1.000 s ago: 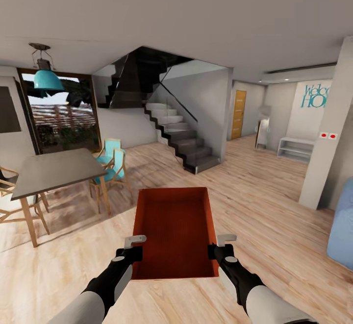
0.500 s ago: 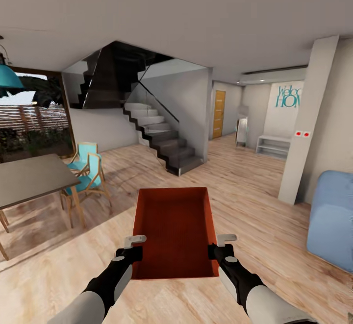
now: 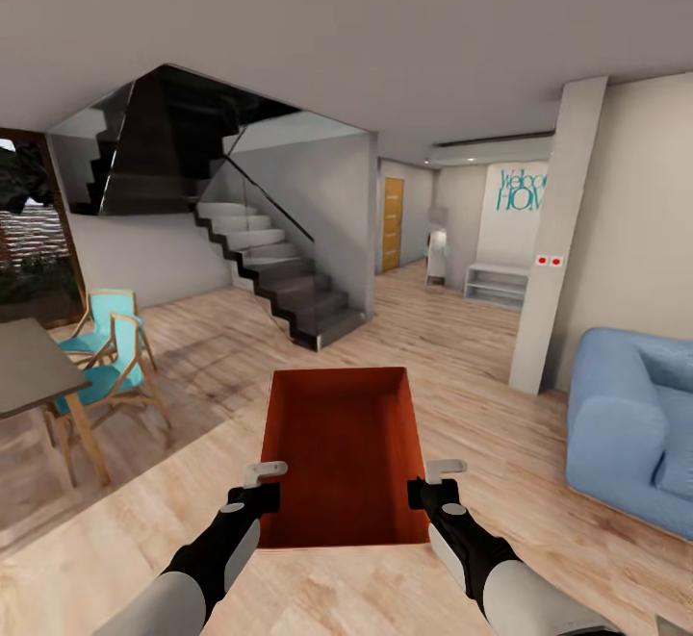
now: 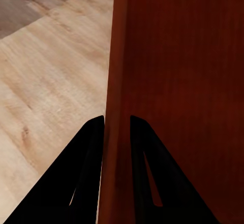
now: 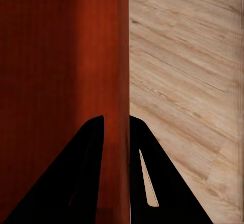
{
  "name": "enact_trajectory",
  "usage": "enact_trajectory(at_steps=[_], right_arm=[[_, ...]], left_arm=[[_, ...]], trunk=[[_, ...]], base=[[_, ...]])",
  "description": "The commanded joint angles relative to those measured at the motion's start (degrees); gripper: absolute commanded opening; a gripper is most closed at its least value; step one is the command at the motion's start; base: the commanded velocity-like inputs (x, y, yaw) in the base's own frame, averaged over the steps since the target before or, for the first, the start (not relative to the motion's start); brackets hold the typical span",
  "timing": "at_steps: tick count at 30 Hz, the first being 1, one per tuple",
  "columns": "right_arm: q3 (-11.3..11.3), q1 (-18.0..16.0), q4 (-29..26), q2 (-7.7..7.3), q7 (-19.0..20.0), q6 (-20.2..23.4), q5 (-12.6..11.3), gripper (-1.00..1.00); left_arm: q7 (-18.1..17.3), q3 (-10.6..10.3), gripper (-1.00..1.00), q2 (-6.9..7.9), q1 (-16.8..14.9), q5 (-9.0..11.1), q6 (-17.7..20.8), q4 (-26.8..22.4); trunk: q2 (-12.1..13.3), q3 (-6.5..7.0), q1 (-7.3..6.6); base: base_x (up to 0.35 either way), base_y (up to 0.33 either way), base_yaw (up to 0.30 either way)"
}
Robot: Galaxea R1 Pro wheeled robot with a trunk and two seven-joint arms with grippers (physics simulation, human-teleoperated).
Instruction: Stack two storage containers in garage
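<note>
Here, low in the frame's centre, the left gripper [image 3: 266, 484] and right gripper [image 3: 435, 480] each clamp a side wall of one orange-red storage container [image 3: 344, 453], apparently level, above the light wood plank floor [image 3: 500, 395].

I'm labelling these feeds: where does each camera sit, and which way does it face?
Head view: on the robot's head, looking forward and down at the orange-red plastic bin, staircase, blue sofa; both arms show.
Left wrist view: near the left claw, along the bin wall.
Right wrist view: near the right claw, likewise.
All share the bin and wood plank floor.

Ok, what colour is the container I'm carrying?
Orange-red storage container, best seen in the head view.
</note>
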Motion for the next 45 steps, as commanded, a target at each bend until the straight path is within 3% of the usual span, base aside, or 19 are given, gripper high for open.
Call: enact_trajectory(at_steps=[1, 16, 45], right_arm=[[-0.3, 0.0, 0.2, 0.37, 0.0, -0.1, -0.8, -1.0], [-0.3, 0.0, 0.2, 0.37, 0.0, -0.1, -0.8, -1.0], [-0.3, 0.0, 0.4, 0.37, -0.6, -0.3, -0.8, -1.0]], left_arm=[[2.1, 1.2, -1.0, -0.04, 0.0, 1.5, -1.3, -0.4], [2.1, 1.3, -1.0, -0.04, 0.0, 1.5, -1.3, -0.5], [2.1, 1.2, -1.0, -0.04, 0.0, 1.5, -1.3, -0.4]], trunk=[[0.0, -0.02, 0.05], [0.0, -0.02, 0.05], [0.0, -0.02, 0.05]], base=[[0.322, 0.0, -0.243], [0.323, 0.0, -0.219], [0.323, 0.0, -0.004]])
